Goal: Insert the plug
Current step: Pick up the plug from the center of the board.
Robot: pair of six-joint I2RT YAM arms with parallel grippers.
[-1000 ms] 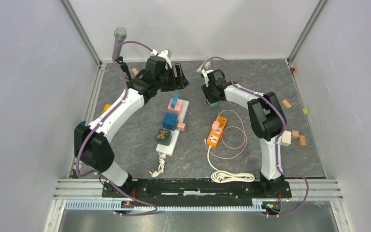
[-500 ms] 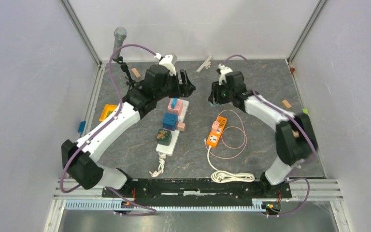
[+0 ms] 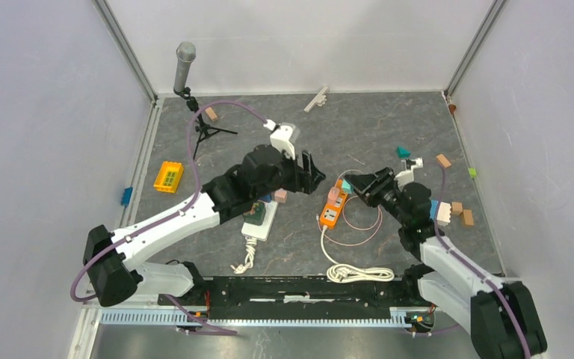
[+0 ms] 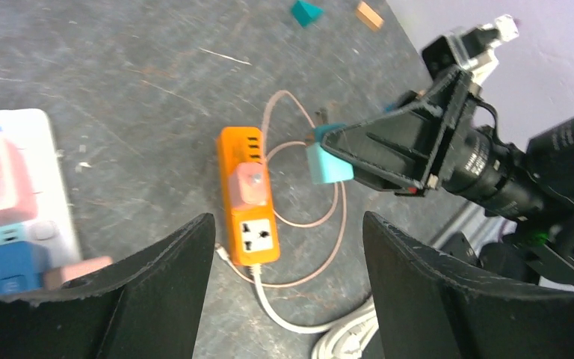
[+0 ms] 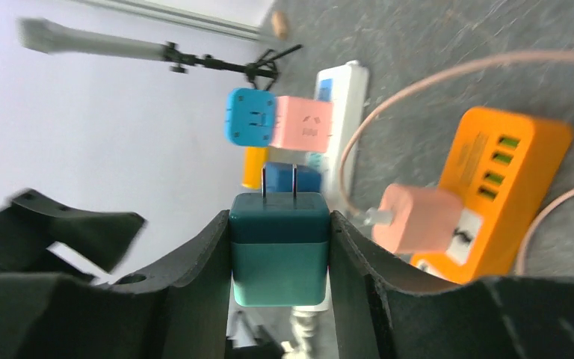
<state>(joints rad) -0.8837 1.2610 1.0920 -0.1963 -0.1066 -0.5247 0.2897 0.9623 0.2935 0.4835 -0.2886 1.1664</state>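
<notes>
Teal cube-shaped plug [image 5: 279, 247] with two metal prongs is pinched in the right pincer [image 5: 279, 228], held in the air near the far end of the orange power strip [image 4: 248, 196] lying on the grey tabletop [image 3: 389, 127]. The left pincer [image 4: 288, 232] hangs spread above the strip, holding nothing.

Top view overhead; wrist views close, sharing orange strip [image 4: 258, 241].
</notes>
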